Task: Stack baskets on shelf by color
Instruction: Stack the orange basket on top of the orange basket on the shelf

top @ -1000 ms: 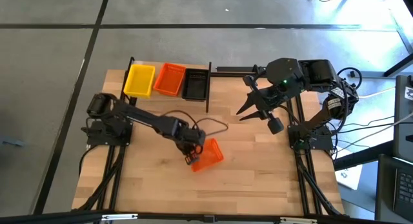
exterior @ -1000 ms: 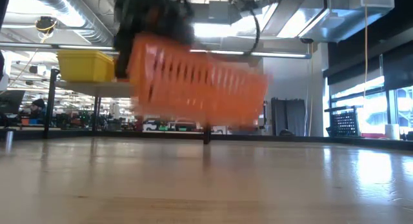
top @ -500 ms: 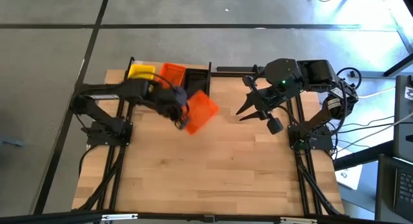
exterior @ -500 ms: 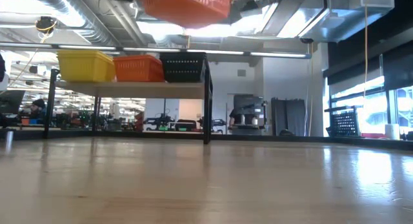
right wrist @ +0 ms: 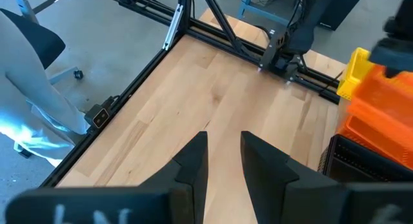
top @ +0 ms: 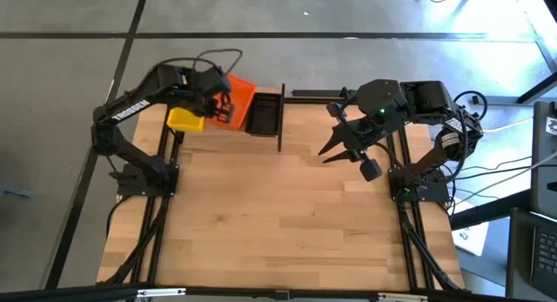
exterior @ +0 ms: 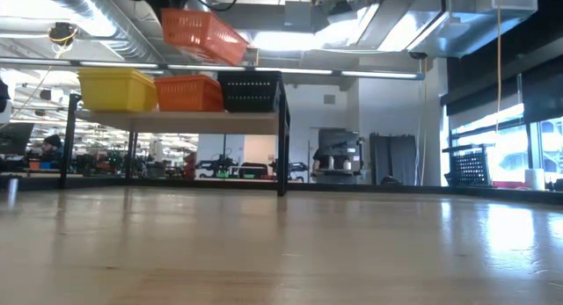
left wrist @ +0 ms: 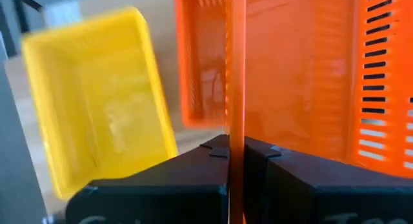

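Note:
My left gripper (top: 224,106) is shut on an orange basket (top: 238,93) and carries it over the shelf (exterior: 283,120) at the table's far left. In the low view this basket (exterior: 202,34) hangs tilted above the orange basket (exterior: 187,92) on the shelf. That one sits between a yellow basket (exterior: 114,90) and a black basket (exterior: 250,90), all resting by their bases on the shelf board. My right gripper (top: 341,145) waits open above the table's far right, its fingers (right wrist: 193,156) over bare wood. My left gripper pinches one side wall of the orange basket at its rim (left wrist: 236,114) between its two fingers (left wrist: 210,153); the wall runs edge-on between them. The basket is lifted clear, tilted, above the shelf's orange basket (left wrist: 200,69) and beside the yellow basket (left wrist: 97,114).
The shelf's black upright post (top: 281,119) stands at its right end, toward the table's middle. The wooden table top (top: 278,215) stretches from the shelf to the near edge. The arms' black frames run along both table sides (top: 148,224).
My left gripper, still shut on the orange basket, has swung from above the table's middle up and toward the far left. It now holds the basket over the shelf's orange basket. The basket has risen and turned about along the way.

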Motion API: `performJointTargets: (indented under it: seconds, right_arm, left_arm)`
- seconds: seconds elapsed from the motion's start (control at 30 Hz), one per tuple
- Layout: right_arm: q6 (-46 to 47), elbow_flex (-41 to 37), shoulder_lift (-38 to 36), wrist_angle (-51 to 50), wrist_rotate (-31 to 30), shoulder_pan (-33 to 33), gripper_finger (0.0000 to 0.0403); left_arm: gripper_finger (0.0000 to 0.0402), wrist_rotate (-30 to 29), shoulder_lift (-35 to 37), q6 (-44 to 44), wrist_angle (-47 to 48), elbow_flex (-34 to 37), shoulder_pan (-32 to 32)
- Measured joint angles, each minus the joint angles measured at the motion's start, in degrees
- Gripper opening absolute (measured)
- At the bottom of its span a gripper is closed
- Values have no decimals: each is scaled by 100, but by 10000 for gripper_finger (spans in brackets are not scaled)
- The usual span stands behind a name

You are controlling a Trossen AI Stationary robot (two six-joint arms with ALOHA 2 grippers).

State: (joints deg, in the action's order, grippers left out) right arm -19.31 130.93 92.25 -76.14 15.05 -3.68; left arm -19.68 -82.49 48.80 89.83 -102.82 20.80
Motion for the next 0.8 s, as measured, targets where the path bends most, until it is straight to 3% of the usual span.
performJointTargets:
  seconds: [0.27,0.8]
  right_arm:
    - [-2,0,0,-7,0,2,90]
    - [-2,0,0,-7,-2,2,90]
  left_arm:
    - [0,-264,-168,-231,-288,1,637]
    - [0,-275,-838,-438,-217,1,807]
